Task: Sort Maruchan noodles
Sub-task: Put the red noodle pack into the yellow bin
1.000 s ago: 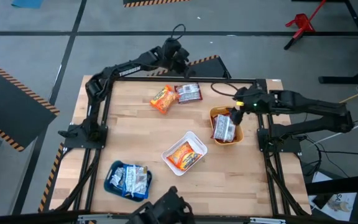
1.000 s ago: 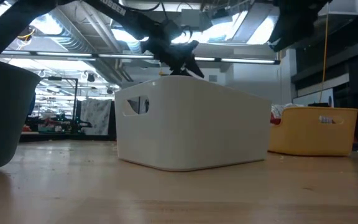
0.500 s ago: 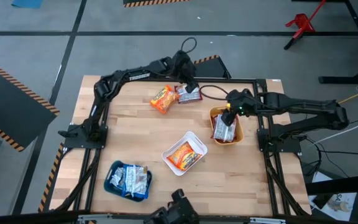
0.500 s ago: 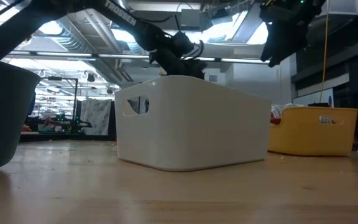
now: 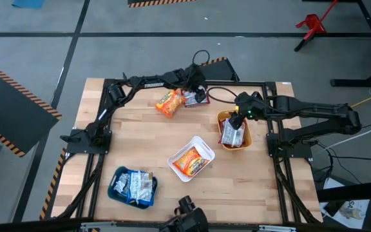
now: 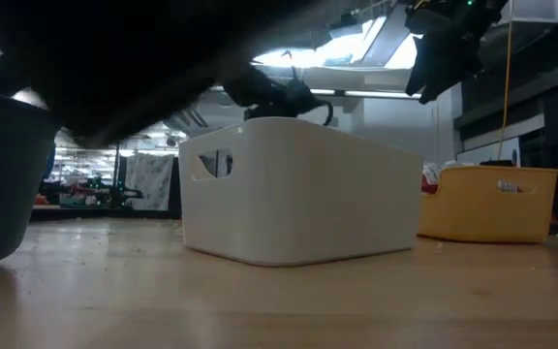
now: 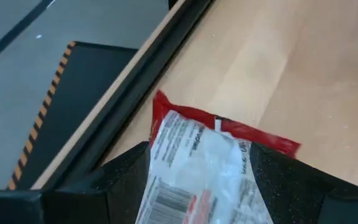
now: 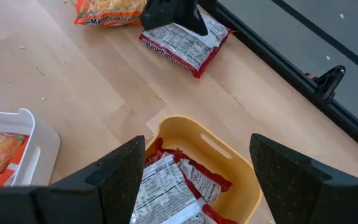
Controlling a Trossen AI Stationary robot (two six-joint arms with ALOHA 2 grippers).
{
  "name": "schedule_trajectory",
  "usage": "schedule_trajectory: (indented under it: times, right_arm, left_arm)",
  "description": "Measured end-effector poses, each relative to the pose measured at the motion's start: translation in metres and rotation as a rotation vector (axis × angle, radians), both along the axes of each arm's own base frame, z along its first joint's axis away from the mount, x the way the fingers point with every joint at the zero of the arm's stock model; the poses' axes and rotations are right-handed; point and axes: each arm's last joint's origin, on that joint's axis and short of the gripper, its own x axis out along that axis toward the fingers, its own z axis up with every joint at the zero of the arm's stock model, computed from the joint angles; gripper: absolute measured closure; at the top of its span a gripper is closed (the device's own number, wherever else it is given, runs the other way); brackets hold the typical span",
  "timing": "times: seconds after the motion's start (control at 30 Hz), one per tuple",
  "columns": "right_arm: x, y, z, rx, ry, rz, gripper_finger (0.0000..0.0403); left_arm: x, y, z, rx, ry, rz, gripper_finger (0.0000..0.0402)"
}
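Wooden table (image 5: pixel 140 138), left claw (image 5: pixel 198 95) straddling red packet (image 5: pixel 194 97)

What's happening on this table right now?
Ramen packets are being sorted into bins by colour. The left hand is down over the red packet at the table's far edge, fingers straddling it, with an orange packet loose beside it. The right hand hangs open over the orange bin, which holds red packets. White bin: orange packet. Blue bin: blue packets.
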Motion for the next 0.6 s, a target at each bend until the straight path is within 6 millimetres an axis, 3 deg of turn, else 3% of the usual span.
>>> schedule_trajectory:
  times: [0.13, 0.27, 0.33, 0.6]
  right_arm:
    - [0.0, 0.0, 0.0, 0.002, 0.0, 0.001, 0.0126]
    - [0.0, 0.0, 0.0, 0.002, 0.0, 0.001, 0.0126]
    - [0.0, 0.0, 0.0, 0.002, 0.0, 0.002, 0.0126]
    - [0.0, 0.0, 0.0, -0.012, 0.011, 0.02, 0.0126]
  left_arm:
    - [0.0, -0.004, -0.015, -0.059, 0.046, 0.009, 0.0132]
    - [-0.003, -0.016, -0.016, -0.135, 0.118, 0.015, 0.0139]
    - [-0.004, -0.024, -0.015, -0.193, 0.146, 0.013, 0.014]
    - [0.008, -0.053, 0.002, -0.16, 0.217, -0.094, 0.0136]
